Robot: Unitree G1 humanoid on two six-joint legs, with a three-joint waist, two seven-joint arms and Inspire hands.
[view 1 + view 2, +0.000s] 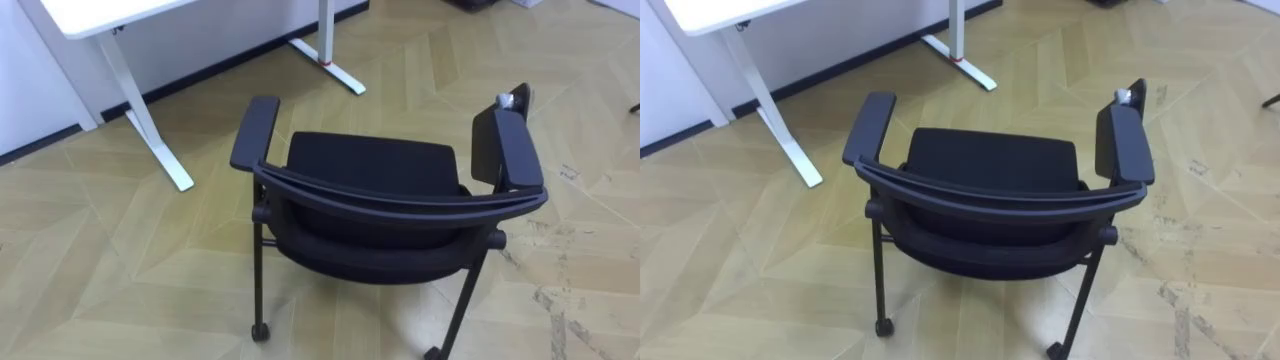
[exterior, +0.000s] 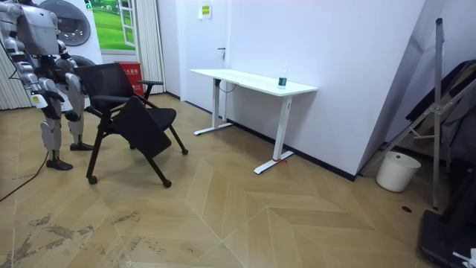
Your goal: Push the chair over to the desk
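Right hand (image 2: 36, 91): low at the robot's side in the room view, on the near side of its body behind the chair. It is too small to tell whether the fingers are apart or together, or whether it touches the chair.
Robot: stands at the far left of the room view, just behind the chair's back and facing it.
Chair (image 1: 370, 165): black, on castors, on the wooden floor (image 1: 90, 270) just in front of the robot and right of the desk's near foot.
Chair heading: the back rail (image 1: 400, 203) is nearest the robot and the seat opens to the far side, toward the desk and wall. In the room view it faces that view's right.
Chair long axis: the back rail runs left to right, a little lower at the right. Both armrests run near to far.
Right armrest (image 1: 515, 148): a small grey knob (image 1: 508, 100) sits at its far end.
Desk (image 1: 110, 15): white, at the far left, standing against the wall.
Writing: the red sign (image 2: 131, 71) behind the chair carries white print, and a yellow label (image 2: 203, 10) is high on the wall. Neither can be read.
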